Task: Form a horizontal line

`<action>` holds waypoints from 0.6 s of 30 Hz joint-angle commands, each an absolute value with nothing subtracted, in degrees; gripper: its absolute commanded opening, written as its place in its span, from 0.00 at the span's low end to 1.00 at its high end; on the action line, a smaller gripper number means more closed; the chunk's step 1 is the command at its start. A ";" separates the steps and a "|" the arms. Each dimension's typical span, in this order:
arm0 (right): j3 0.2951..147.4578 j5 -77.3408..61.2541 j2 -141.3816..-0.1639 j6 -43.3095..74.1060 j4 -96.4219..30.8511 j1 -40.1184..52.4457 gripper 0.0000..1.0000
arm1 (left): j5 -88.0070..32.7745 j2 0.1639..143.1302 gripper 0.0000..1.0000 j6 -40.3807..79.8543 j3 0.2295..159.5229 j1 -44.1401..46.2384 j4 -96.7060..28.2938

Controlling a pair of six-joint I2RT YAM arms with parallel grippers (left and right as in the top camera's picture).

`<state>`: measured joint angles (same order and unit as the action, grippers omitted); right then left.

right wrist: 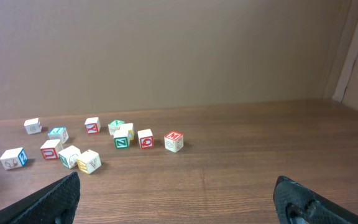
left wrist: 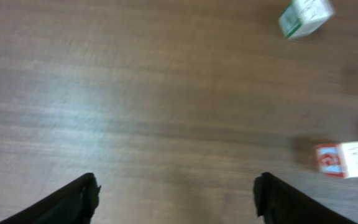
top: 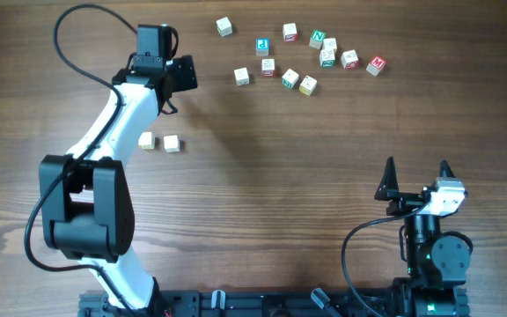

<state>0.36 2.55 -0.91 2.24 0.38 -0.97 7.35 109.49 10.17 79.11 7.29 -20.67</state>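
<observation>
Two small pale cream cubes lie on the wooden table in the overhead view, one [top: 147, 140] left of the other [top: 172, 143], level with each other and a small gap apart. A touching row of three cubes does not show. My left gripper [top: 181, 76] is open and empty, up and to the right of those two cubes. Its wrist view is blurred: the jaws [left wrist: 176, 186] stand wide over bare wood. My right gripper [top: 417, 172] is open and empty at the lower right, with nothing between its jaws [right wrist: 176, 186].
Several loose lettered cubes lie scattered at the top of the table, from a white one [top: 224, 26] to a red one [top: 376, 64]; they also show in the right wrist view [right wrist: 122, 138]. A green-white cube [left wrist: 304, 16] and a red-white cube [left wrist: 347, 158] lie ahead of the left jaws.
</observation>
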 commanded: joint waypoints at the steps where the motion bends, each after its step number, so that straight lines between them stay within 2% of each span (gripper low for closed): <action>1: 0.30 1.80 -0.64 1.63 0.54 -1.17 1.00 | 4.93 109.27 1.00 11.75 80.38 9.65 -16.67; 7: 0.30 1.80 -0.64 1.65 0.54 -1.17 1.00 | 3.64 111.83 1.00 17.43 81.84 12.51 -11.07; 10: 0.30 1.80 -0.64 1.63 0.54 -1.17 1.00 | -0.71 115.83 1.00 17.43 86.87 13.15 -12.53; 18: 0.30 1.80 -0.64 1.63 0.54 -1.17 1.00 | -0.64 122.23 1.00 16.71 105.41 18.02 -18.13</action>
<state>0.36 2.55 -0.91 2.24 0.36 -0.97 0.47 120.38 16.67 98.00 15.68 -17.26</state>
